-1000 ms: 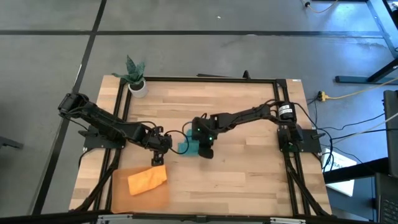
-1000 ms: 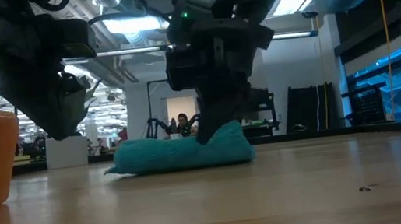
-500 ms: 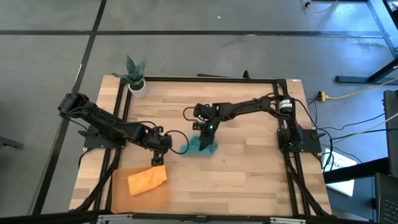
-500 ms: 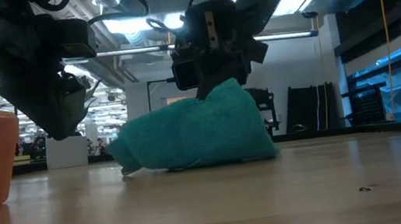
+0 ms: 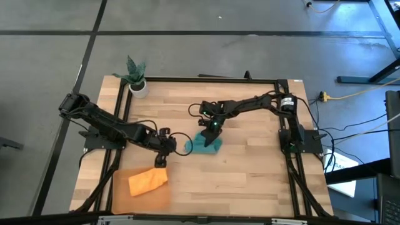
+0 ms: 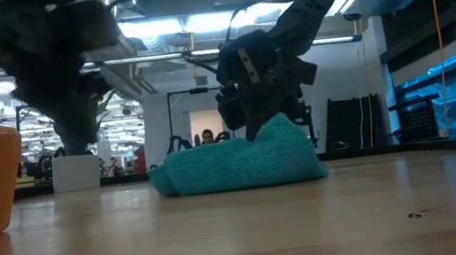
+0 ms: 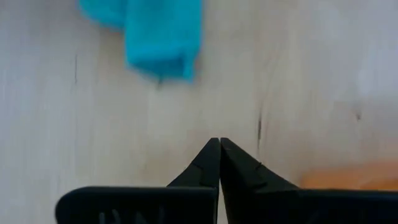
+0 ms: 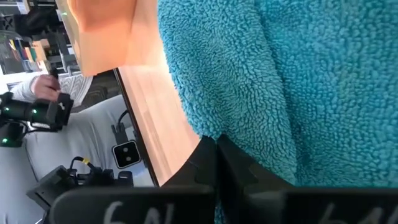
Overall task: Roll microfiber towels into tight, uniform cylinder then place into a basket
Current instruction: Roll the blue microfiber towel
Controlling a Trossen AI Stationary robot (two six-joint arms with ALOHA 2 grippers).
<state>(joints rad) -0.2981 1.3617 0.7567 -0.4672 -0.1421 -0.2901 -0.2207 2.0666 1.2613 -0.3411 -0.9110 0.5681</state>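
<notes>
The teal towel (image 5: 205,143) lies bunched near the middle of the desk (image 5: 250,169), folded over on itself rather than rolled. The right tool (image 5: 211,127) sits at its far edge, fingers pressed together; the right wrist view shows teal pile right against the tips, though whether cloth is pinched between them cannot be told. To roll well, the cloth likely wants laying flat first, then turning over from one edge with even pressure so the cylinder stays tight. The left tool (image 5: 162,150), pressed together and empty, hovers just beside the towel's near-left corner, where it could pin that edge. The orange towel (image 5: 149,180) rests in the basket (image 5: 119,187) at the front left.

Against the earlier frames, the right tool has drawn back toward the far side, the lifted towel has sunk lower, and the left tool has edged closer.
</notes>
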